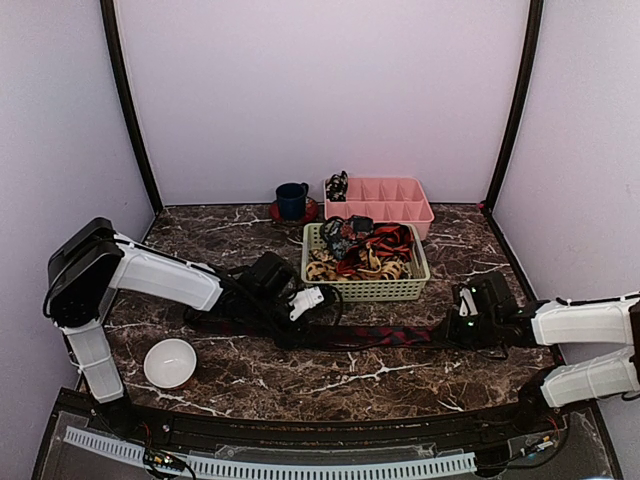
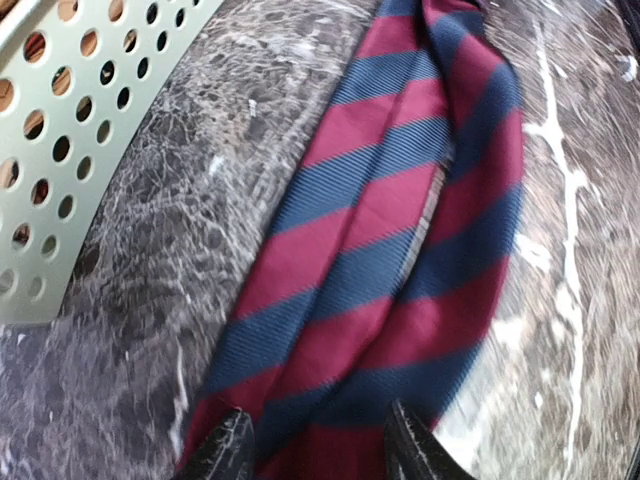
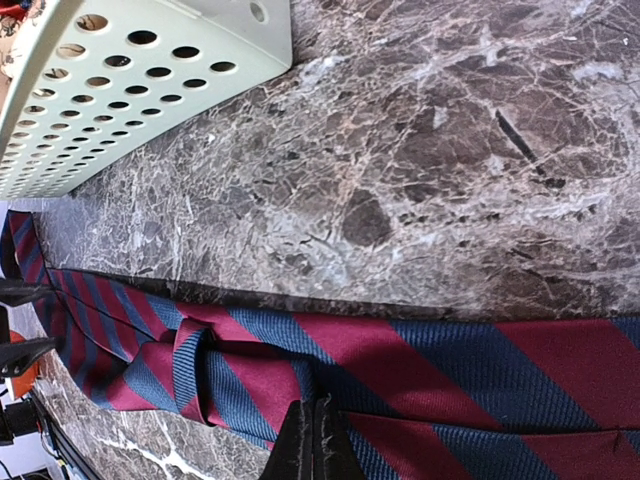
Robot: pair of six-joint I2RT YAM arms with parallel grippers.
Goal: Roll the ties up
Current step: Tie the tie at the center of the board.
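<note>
A dark blue tie with red diagonal stripes (image 1: pixel 385 336) lies stretched across the marble table in front of the basket. My left gripper (image 1: pixel 303 306) is low over its left part. In the left wrist view its fingers (image 2: pixel 225 448) stand apart, one on each side of the tie (image 2: pixel 400 230), so it (image 2: pixel 320 445) is open. My right gripper (image 1: pixel 453 330) is at the tie's right end. In the right wrist view it (image 3: pixel 314 440) is shut on the tie (image 3: pixel 420 360), beside a small fold. Several coiled ties (image 1: pixel 360 250), red-and-black and leopard-print, lie in the basket.
The pale green perforated basket (image 1: pixel 365 291) stands just behind the tie; it also shows in the left wrist view (image 2: pixel 60 150) and in the right wrist view (image 3: pixel 120 80). A pink divided tray (image 1: pixel 385 200) and a blue mug (image 1: pixel 292 200) stand at the back. A white bowl (image 1: pixel 170 362) is front left.
</note>
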